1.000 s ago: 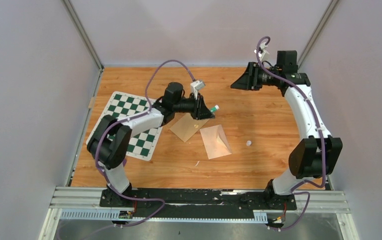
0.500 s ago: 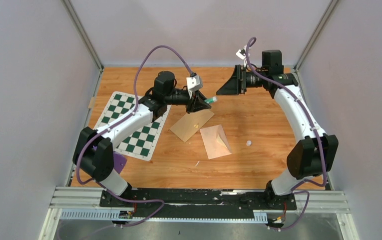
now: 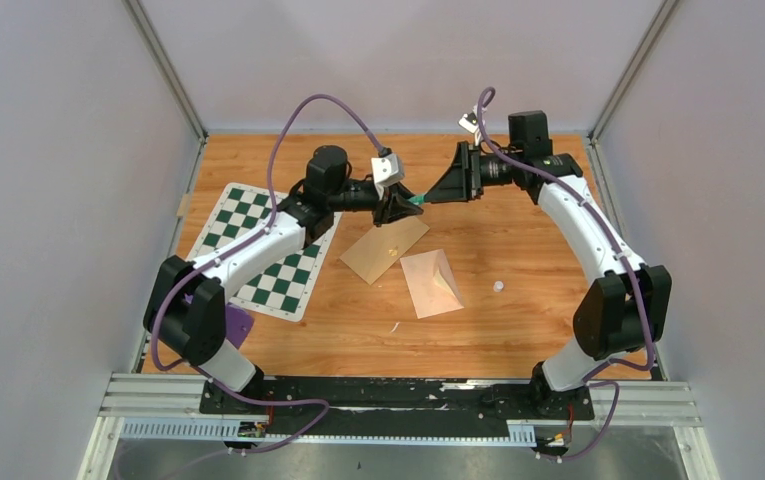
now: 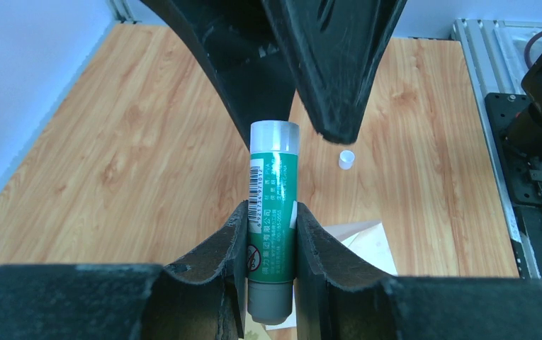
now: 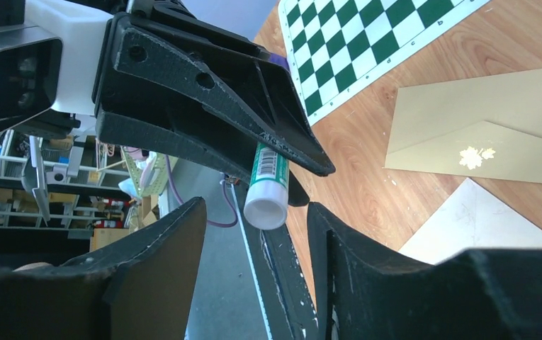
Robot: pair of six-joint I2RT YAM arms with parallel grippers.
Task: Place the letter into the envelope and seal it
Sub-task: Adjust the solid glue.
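Observation:
The tan envelope (image 3: pixel 386 250) lies flat mid-table, flap down, with a gold leaf emblem (image 5: pixel 472 156). Just right of it lies the cream letter (image 3: pixel 431 283), folded over, outside the envelope. My left gripper (image 3: pixel 403 203) is raised above the envelope's far end, shut on a green glue stick (image 4: pixel 273 191) that points toward the right arm. My right gripper (image 3: pixel 436 192) faces it, open, with the stick's white end (image 5: pixel 265 207) at the mouth of its jaws, touching neither finger.
A green-and-white chess mat (image 3: pixel 258 250) lies at the left, a purple object (image 3: pixel 239 325) at its near corner. A small white cap (image 3: pixel 498 286) sits on the wood right of the letter. Grey walls enclose the table.
My left gripper lifted the glue stick off the envelope area and moved it back. My right arm swung left until its jaws reached the stick's end.

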